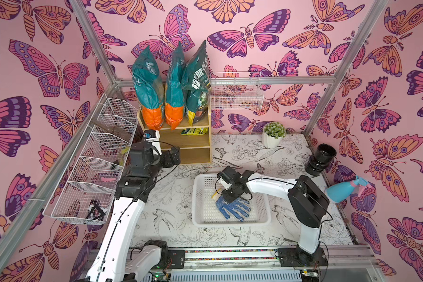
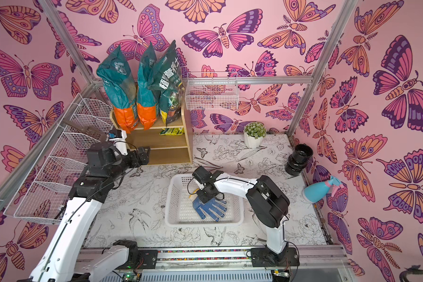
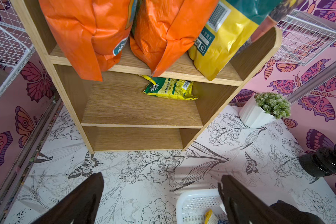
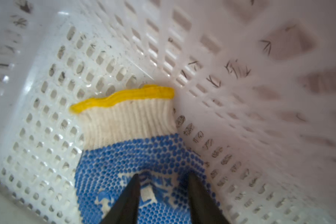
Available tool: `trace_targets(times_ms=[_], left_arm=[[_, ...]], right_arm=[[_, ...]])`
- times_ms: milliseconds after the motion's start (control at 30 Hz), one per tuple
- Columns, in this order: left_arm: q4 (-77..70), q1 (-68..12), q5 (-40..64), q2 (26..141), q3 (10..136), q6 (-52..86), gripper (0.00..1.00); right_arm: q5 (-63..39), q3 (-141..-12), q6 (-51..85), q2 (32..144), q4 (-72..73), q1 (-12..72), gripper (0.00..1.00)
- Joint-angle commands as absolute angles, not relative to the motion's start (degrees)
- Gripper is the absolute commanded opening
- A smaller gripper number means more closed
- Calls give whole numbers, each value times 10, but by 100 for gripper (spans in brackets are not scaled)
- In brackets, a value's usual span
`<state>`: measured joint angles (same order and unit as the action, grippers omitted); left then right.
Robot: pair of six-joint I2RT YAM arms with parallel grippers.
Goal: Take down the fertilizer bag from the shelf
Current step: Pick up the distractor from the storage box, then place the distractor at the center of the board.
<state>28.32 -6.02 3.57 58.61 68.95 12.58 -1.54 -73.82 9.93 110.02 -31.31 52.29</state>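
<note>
The fertilizer bag (image 3: 170, 91), a small yellow packet with a green band, a white starburst badge and a barcode, lies flat on the middle tier of the shelf (image 3: 140, 104), towards the back. Its dark Chinese print is too small to read with certainty. On the top tier two teal-and-orange sacks (image 1: 148, 90) stand upright beside a dark green sack (image 1: 197, 92). The green sack carries large white Chinese characters beginning with "植". From the left wrist its yellow base shows a barcode (image 3: 217, 14) and a teal label with small Chinese text. The left gripper (image 3: 161, 175) hangs over the floral-printed table (image 1: 266, 158) in front of the shelf, its jaws spread wide and holding nothing. The right gripper (image 4: 163, 174) reaches down into the white perforated basket (image 1: 198, 195). Its fingers rest on the blue-dotted palm of a knitted glove (image 4: 134, 155) with a cream cuff and yellow hem. The jaws stand partly closed with fabric between them, but I cannot tell whether they actually grip it. Blue lettering on the glove's palm is hidden between the fingers and unreadable.
</note>
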Motion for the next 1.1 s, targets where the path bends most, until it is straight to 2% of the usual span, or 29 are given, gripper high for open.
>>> trace_targets(times_ms=[0,100,167,267,400,600,700,800,933,1067], left_arm=[[271,-59,29,574,677,115,100],[265,-60,26,567,673,114,100],[261,-59,25,560,668,112,100],[253,-60,21,551,659,109,100],[244,-60,13,544,650,103,100],[244,-60,16,549,649,101,100],[243,-60,11,549,648,100,100],[242,-60,12,552,648,102,100],[240,-61,10,555,644,98,100],[239,-61,-15,555,641,94,100]], right_arm=[[-9,-755,102,1111,-338,525,25],[11,-751,103,1093,-340,526,5],[15,-738,102,1065,-329,526,0],[13,-711,102,996,-309,526,0],[34,-643,90,835,-245,526,0],[247,-488,118,551,-117,494,0],[313,-430,162,436,-95,418,0],[329,-395,230,379,-104,285,0],[301,-376,309,398,-105,80,0],[297,-355,359,452,-78,-75,0]])
